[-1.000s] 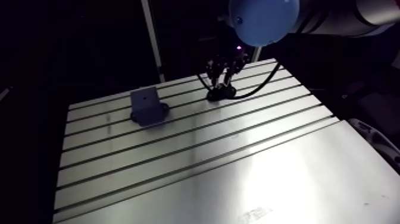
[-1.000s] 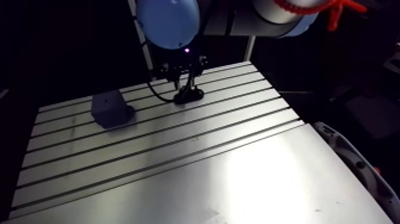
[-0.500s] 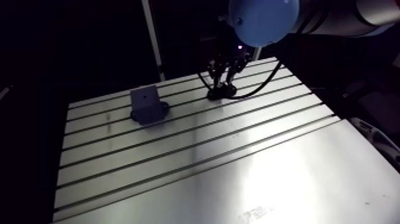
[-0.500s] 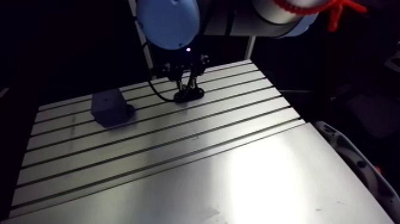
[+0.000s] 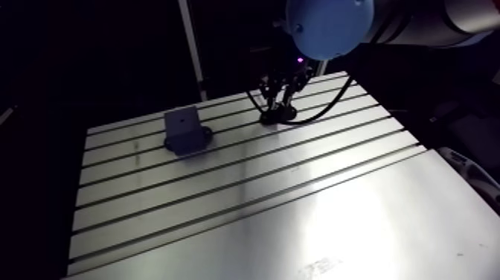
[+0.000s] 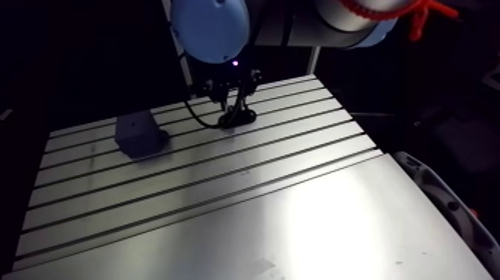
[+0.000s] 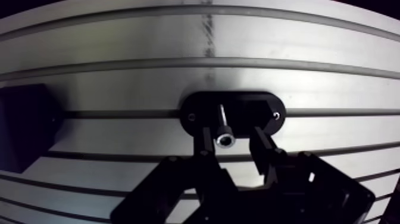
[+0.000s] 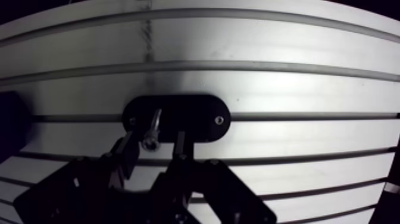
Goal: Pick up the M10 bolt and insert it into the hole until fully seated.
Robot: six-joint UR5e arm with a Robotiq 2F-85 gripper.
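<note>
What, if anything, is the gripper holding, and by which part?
Nothing yet. The gripper is open, its fingers straddling the bolt set in the black holder, with gaps beside its head.

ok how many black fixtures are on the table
2. An oval plate lies under the end effector, with the bolt standing on it between the open fingers; a block sits apart, to one side. None looks hidden.
</note>
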